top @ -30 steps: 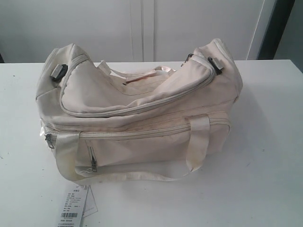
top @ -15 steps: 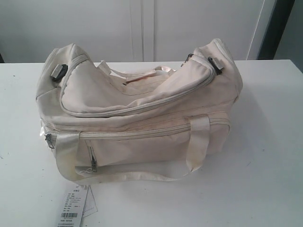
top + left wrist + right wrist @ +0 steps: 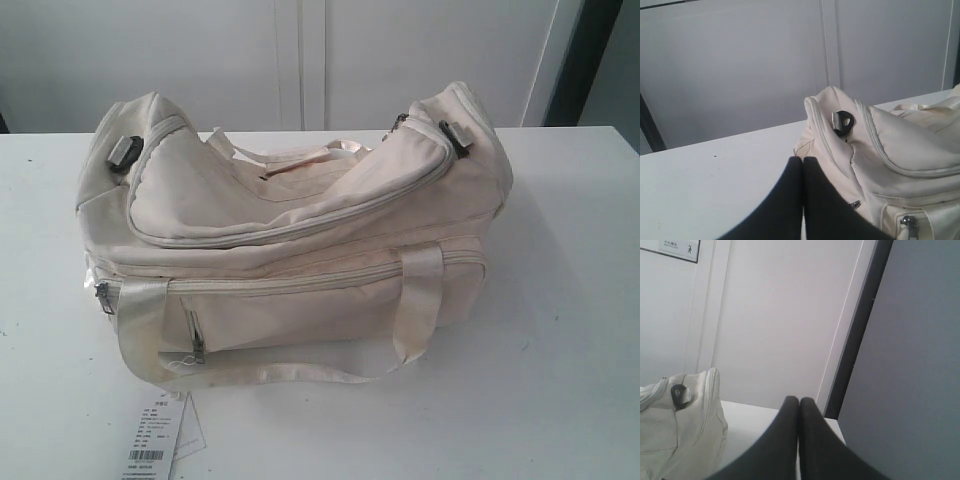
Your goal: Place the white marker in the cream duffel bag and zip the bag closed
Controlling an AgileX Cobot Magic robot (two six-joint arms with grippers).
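The cream duffel bag (image 3: 300, 240) lies across the middle of the white table (image 3: 560, 380), with its top zipper line closed along the flap and one strap handle looped down in front. The white marker is out of view in every frame. My left gripper (image 3: 803, 159) is shut with nothing between its black fingers, just off one end of the bag (image 3: 890, 150). Shut and empty too, my right gripper (image 3: 799, 399) is off the other end of the bag (image 3: 675, 430). Neither gripper shows in the exterior view.
A white paper tag with a barcode (image 3: 150, 440) hangs from the bag at the table's front left. Grey buckles (image 3: 122, 150) (image 3: 455, 133) sit at both ends of the bag. A white wall with a dark vertical strip (image 3: 580, 60) stands behind the table.
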